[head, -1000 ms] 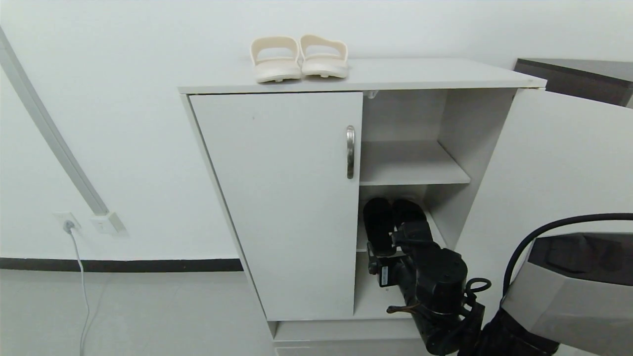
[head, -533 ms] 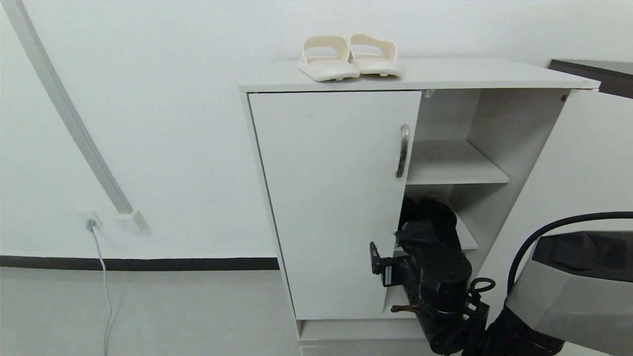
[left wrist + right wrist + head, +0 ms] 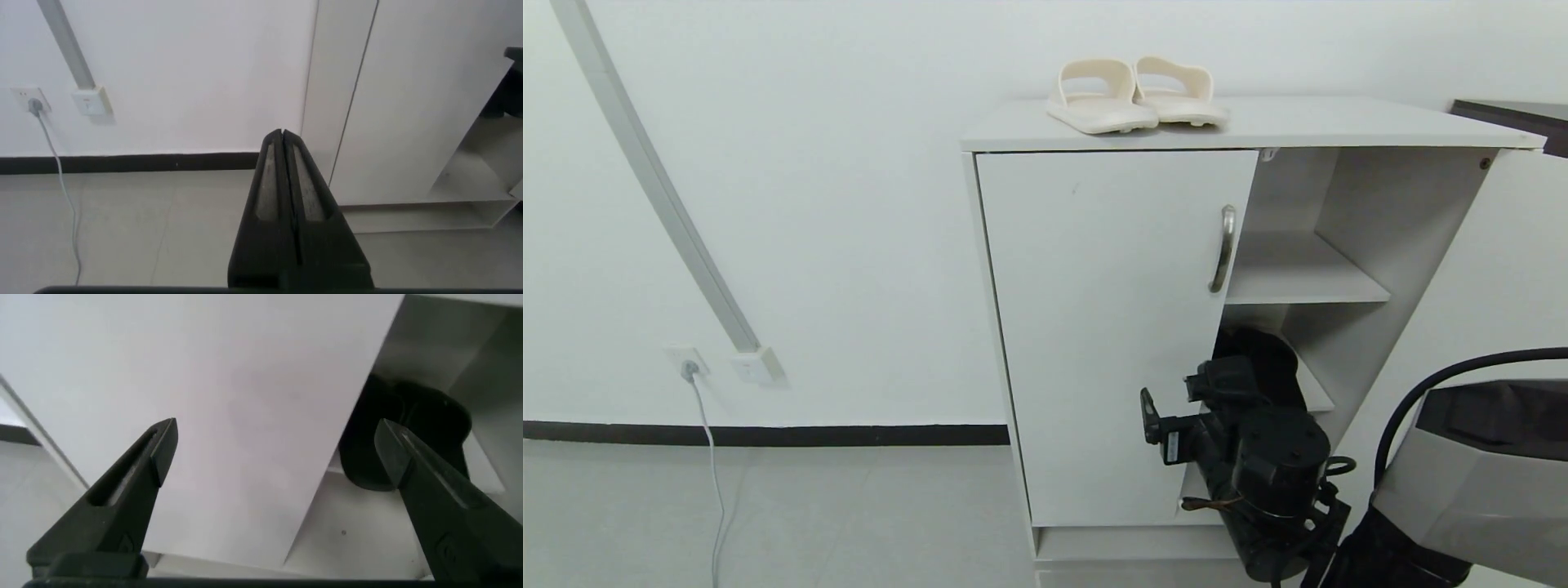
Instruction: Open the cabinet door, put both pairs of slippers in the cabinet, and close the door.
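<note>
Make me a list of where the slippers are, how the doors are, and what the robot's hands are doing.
black slippers: inside the cabinet, on a lower shelf
cream slippers: on top of the cabinet
left door: closed
right door: open
right gripper: open, empty, near the black slippers
left gripper: shut, empty

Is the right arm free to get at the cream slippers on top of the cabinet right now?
Probably yes: the right gripper is open and empty, and the cream slippers lie uncovered on the cabinet top, well above it.
</note>
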### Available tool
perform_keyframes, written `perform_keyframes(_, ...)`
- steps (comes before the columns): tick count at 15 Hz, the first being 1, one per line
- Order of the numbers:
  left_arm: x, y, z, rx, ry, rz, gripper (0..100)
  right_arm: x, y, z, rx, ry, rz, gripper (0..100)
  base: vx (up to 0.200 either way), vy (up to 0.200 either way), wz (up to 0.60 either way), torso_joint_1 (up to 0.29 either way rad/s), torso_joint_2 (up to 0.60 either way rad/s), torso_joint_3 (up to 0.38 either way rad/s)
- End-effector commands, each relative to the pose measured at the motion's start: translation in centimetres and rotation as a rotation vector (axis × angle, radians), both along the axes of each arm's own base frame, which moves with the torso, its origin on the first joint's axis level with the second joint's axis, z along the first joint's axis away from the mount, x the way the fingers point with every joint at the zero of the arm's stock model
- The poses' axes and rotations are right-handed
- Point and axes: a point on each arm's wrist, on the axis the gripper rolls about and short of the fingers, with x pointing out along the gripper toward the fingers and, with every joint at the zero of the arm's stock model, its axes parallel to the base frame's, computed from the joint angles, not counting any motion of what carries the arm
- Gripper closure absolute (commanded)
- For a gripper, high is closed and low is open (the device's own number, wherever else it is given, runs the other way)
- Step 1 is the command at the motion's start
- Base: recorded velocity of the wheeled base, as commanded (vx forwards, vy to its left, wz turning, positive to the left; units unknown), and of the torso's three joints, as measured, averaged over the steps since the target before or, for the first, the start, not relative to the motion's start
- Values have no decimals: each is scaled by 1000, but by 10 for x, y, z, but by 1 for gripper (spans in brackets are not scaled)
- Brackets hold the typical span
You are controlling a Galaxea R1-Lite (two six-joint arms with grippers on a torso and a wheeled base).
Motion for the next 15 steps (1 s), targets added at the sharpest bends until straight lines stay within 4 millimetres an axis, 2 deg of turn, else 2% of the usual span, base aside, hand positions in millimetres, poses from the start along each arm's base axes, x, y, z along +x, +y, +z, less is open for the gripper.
perform_keyframes(1, 0, 0, 0, 0, 1, 0, 100, -2, -1, 0, -6, -7, 2, 0, 0, 0, 0, 0, 0, 0)
perform_keyframes(8, 0, 0, 0, 0, 1, 0, 100, -14, 7, -2, -33, -7, 76, 0, 0, 0, 0, 2, -26, -24)
perform_keyframes(15, 0, 0, 0, 0, 1, 1, 100, -12, 3, -5, -42, 5, 64, 0, 0, 0, 0, 73, -401, -328)
